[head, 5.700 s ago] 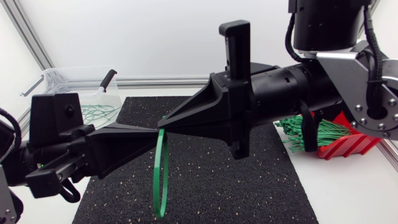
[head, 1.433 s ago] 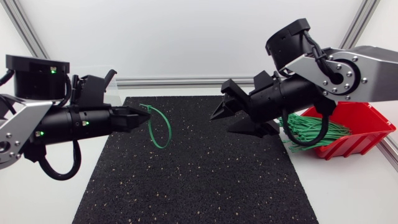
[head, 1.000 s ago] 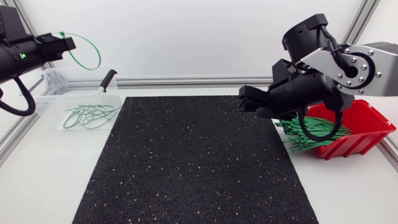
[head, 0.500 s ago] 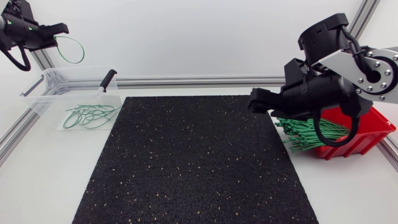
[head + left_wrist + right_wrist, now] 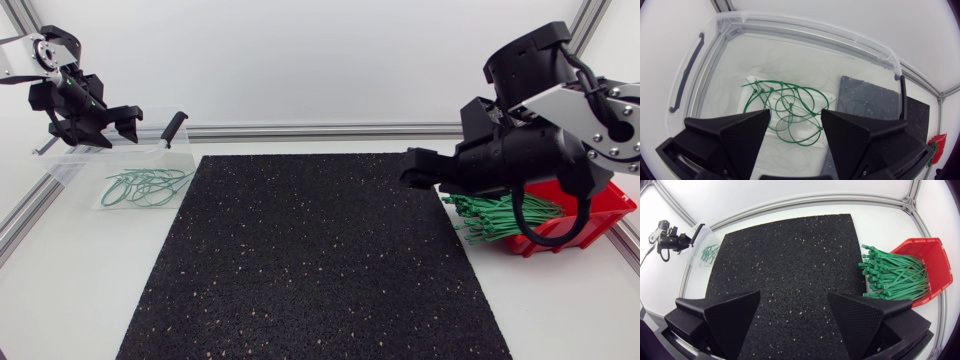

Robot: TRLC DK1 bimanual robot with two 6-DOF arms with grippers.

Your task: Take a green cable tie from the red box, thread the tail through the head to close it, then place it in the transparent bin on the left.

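L gripper (image 5: 794, 120): matte-black wedge fingers spread, empty, over clear plastic bin (image 5: 790, 27). Closed green tie loops (image 5: 790, 107) lie tangled on bin floor. R gripper (image 5: 794, 300): fingers apart, empty, above gritty speckled black mat (image 5: 790, 245). R wrist view adds straight ties (image 5: 895, 275) spilling from red box (image 5: 935, 262); L wrist view resolves single loops.

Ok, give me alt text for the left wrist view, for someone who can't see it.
The left gripper hangs open and empty over the transparent bin. A tangle of closed green cable ties lies on its floor right under the gripper; a corner of the black mat shows beyond the bin.
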